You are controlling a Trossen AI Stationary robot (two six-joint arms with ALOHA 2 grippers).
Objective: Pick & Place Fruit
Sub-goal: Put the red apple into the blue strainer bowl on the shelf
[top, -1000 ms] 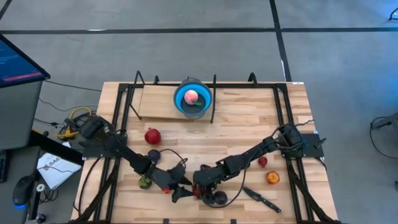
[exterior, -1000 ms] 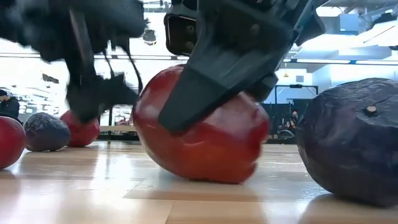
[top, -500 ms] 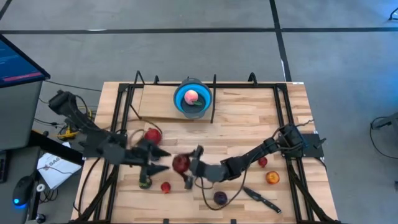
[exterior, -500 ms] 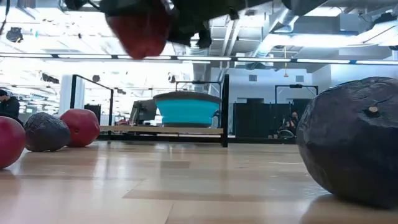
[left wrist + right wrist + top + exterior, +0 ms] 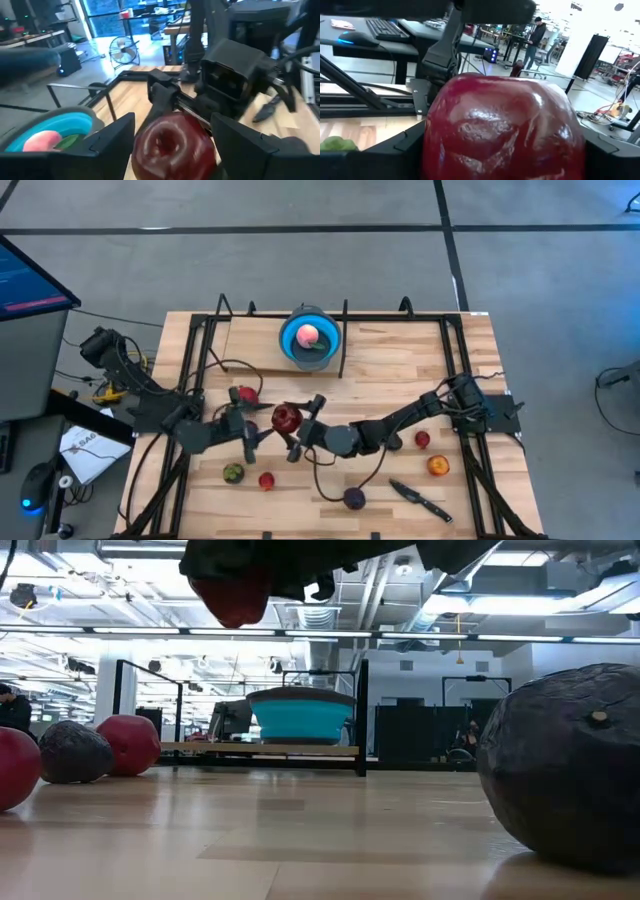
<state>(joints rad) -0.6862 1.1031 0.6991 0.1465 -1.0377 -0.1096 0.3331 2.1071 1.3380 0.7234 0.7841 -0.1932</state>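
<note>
Grey floor (image 5: 300, 260), bright ceiling lights (image 5: 90, 580)

wooden table (image 5: 400, 370): blue bowl (image 5: 308, 338), knife (image 5: 420, 500), red, purple, orange, greenish fruit (image 5: 233, 472) scattered on top

Red fruit (image 5: 287, 417); blue bowl (image 5: 307, 338); pink fruit (image 5: 309, 334); purple fruit (image 5: 354, 498).

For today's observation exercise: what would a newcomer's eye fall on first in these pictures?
First, the big red apple held off the table near its middle by the right gripper, with the left gripper close on its other side. Next, the blue bowl at the far edge, holding a pink fruit.
</note>
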